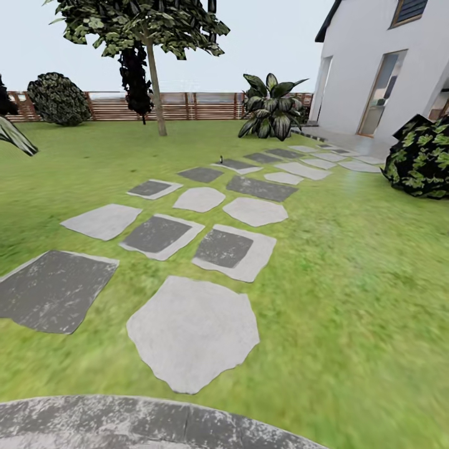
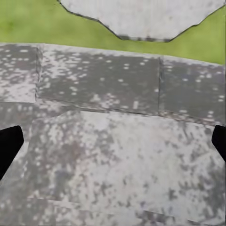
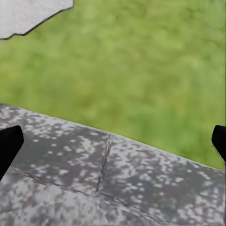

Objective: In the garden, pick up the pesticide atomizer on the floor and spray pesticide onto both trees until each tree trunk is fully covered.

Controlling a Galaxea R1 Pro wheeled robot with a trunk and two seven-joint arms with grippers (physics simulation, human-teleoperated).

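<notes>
Wide lawn (image 1: 349, 262) ahead, stepping stones (image 1: 193, 330) running toward fence (image 1: 187, 106) and pale-trunked tree (image 1: 156, 87). Small dark upright object, probably the atomizer (image 1: 221, 159), far along the path. Best approached straight and slowly. Left gripper (image 2: 113, 146) and right gripper (image 3: 113, 143) jaws wide, empty.

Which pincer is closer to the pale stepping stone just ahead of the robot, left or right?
Left. The left pincer hangs over grey paving with the pale stepping stone straight ahead. The right pincer sees just its corner, off to one side across grass.
</notes>
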